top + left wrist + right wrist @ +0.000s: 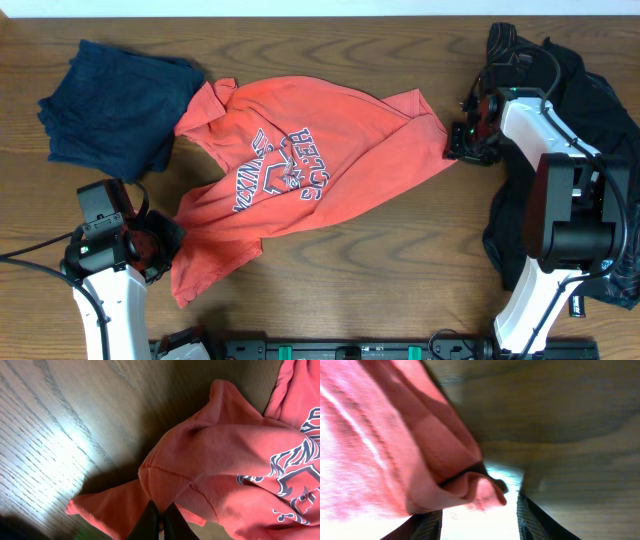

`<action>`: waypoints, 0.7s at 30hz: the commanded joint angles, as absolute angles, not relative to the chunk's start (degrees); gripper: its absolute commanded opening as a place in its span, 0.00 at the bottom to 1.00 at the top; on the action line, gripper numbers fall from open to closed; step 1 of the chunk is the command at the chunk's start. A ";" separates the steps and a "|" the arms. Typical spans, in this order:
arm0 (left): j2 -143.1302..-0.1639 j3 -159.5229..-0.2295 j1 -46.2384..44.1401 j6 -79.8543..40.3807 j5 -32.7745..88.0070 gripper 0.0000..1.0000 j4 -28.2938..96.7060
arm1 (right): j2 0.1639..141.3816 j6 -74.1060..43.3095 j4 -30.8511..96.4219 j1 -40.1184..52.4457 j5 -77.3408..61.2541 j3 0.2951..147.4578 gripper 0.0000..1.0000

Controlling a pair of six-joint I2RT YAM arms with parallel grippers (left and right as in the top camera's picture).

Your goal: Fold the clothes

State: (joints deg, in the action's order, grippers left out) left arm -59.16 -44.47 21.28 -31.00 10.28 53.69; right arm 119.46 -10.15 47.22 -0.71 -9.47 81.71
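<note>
Overhead: the coral-red T-shirt (300, 170) lies rumpled mid-table, its long axis running from lower left to upper right. My left gripper (152, 245) sits at the lower-left end and my right gripper (462, 140) at the upper-right corner, so each of the 2 arms has 1 end. A navy garment (115, 105) touches the shirt's upper-left edge. Black garments (600, 150) are heaped under the right arm.

Left wrist: the fingers (150, 519) are nearly closed, pinching a fold of shirt. The cloth bunches up and to the right from them. The overhead view hides this grip.

Right wrist: blurred. The fingers (427, 525) are about half open, with the shirt's hem sitting in the gap, not clamped as far as I can see. I judge this side must close before any pull along the axis.
</note>
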 commanded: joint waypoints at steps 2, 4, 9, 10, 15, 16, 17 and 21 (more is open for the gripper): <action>-59.16 -45.23 21.58 -29.98 9.37 0.06 53.49 | 123.72 -8.47 47.59 0.05 -16.36 80.40 0.46; -59.16 -45.23 21.58 -29.98 9.37 0.06 53.45 | 123.72 -8.03 48.01 0.05 -16.78 80.40 0.43; -59.16 -45.23 21.58 -29.98 9.37 0.06 53.47 | 123.72 -8.05 48.23 0.08 -16.71 80.40 0.27; -59.16 -45.23 21.58 -29.98 9.37 0.06 53.47 | 123.72 -8.05 48.16 0.08 -16.49 80.40 0.22; -59.16 -45.23 21.58 -29.98 9.37 0.06 53.47 | 123.72 -8.08 48.03 0.05 -16.03 80.40 0.01; -59.16 -45.23 21.56 -29.98 9.37 0.06 53.47 | 123.72 -8.10 48.05 0.05 -16.01 80.40 0.01; -59.16 -45.23 21.58 -29.98 9.37 0.06 53.47 | 123.72 -8.10 48.07 0.03 -15.86 80.40 0.01; -59.16 -45.23 21.58 -29.98 9.37 0.06 53.49 | 123.61 -8.80 48.45 -0.19 -13.85 80.40 0.01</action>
